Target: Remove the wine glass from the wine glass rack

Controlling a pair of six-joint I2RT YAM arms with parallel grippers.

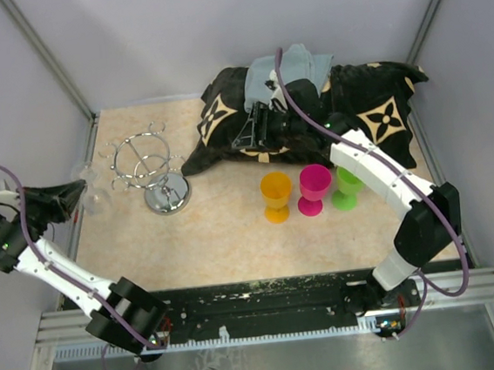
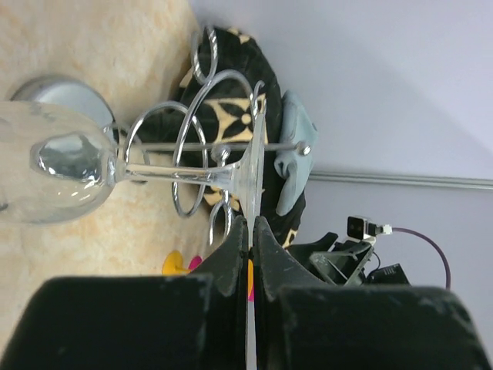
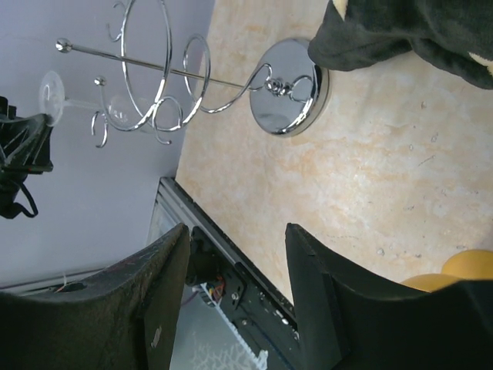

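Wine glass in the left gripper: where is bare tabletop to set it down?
Bare beige tabletop lies between the chrome wire rack and the orange plastic goblet, running to the front edge. Crowded: black patterned bag along the back.

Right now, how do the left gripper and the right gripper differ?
The left gripper is shut on the wine glass, pinching its foot; the right gripper is open and empty. The left sits beside the wine glass rack; the right is by the black bag. Both are black.
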